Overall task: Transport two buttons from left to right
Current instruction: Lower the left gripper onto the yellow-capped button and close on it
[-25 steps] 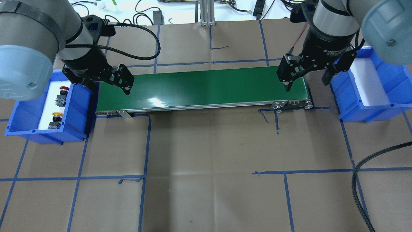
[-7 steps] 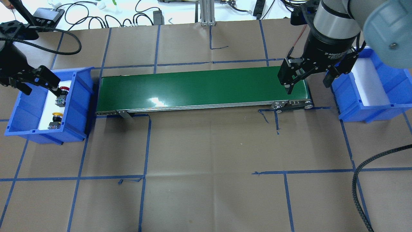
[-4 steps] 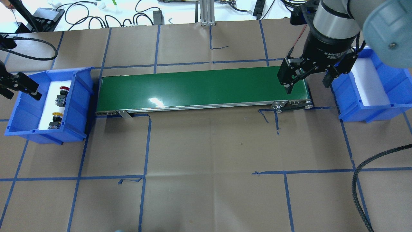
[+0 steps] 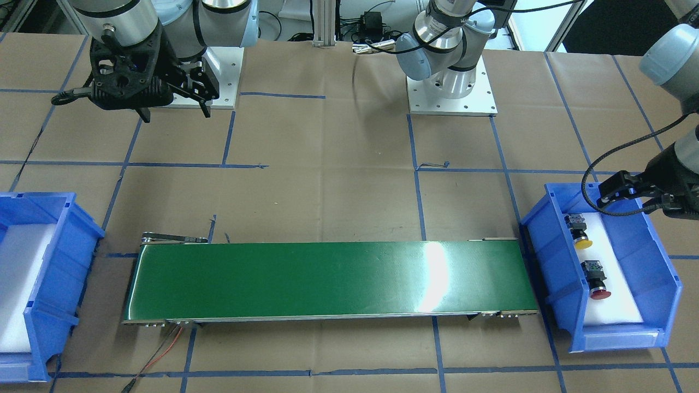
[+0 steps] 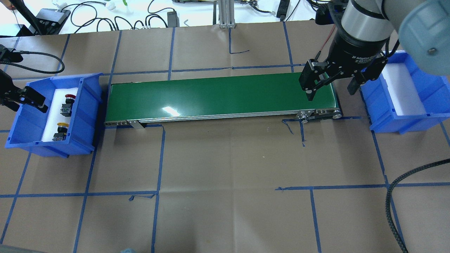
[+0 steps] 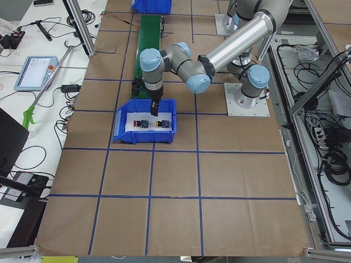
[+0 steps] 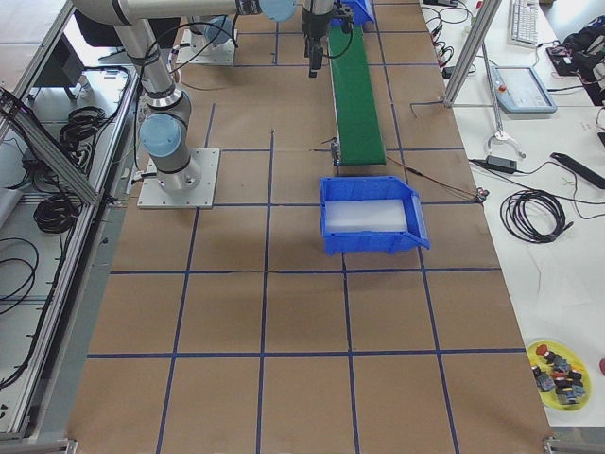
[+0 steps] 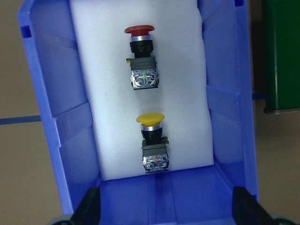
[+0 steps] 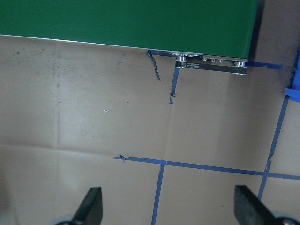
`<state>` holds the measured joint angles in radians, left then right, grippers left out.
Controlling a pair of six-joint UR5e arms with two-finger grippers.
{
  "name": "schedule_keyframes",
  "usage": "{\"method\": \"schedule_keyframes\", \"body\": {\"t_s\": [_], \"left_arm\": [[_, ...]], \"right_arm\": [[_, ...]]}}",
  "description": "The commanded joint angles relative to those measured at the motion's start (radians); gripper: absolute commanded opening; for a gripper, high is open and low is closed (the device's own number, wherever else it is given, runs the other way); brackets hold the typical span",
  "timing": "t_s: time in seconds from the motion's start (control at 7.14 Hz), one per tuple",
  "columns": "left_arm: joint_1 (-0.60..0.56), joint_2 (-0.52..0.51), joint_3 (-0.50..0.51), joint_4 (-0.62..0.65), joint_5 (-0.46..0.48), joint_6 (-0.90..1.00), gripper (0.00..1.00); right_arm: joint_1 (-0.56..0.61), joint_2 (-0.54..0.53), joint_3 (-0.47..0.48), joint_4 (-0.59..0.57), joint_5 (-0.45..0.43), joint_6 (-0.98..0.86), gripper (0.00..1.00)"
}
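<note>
Plainly, the left tool (image 8: 167, 208) is spread wide and empty, hanging above the left blue bin (image 8: 51, 117). In its wrist view the yellow button (image 8: 152, 145) lies straight ahead of it, and the red button (image 8: 141, 61) lies beyond that in the same line. Both rest on their sides on the white foam liner (image 8: 108, 93), apart from each other.

Each button's long axis runs along the bin's length, with the cap pointing away from the tool. The fingers stand across that axis, so I judge they could close on the switch body's flanks without turning.

There is room sideways: the spread fingertips (image 8: 91, 206) span less than half of the bin's width. The yellow button's body end sits near the bin's end wall.

Beside the bin runs the green conveyor belt (image 5: 221, 95). At its other end the right tool (image 5: 330, 89) is also spread and empty, well apart from the buttons and next to the right blue bin (image 5: 404, 126). The left arm is clearly the nearer one.
</note>
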<state>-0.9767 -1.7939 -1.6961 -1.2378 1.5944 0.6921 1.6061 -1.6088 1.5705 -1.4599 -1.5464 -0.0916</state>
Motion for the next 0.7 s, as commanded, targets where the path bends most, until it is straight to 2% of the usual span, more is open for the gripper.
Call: {"method": "schedule_keyframes", "body": {"t_s": [0.0,0.56], "left_arm": [[0.0,-0.059,-0.031,0.091,-0.002,-0.009,0.99],[0.0,-0.113,-0.166,0.298,-0.004,-0.037,0.99]], "right_arm": [[0.0,-0.003,-0.001,-0.037,0.011,-0.002,1.0],[0.0,-0.006,-0.001,-0.037,0.012,0.0,1.0]]}}
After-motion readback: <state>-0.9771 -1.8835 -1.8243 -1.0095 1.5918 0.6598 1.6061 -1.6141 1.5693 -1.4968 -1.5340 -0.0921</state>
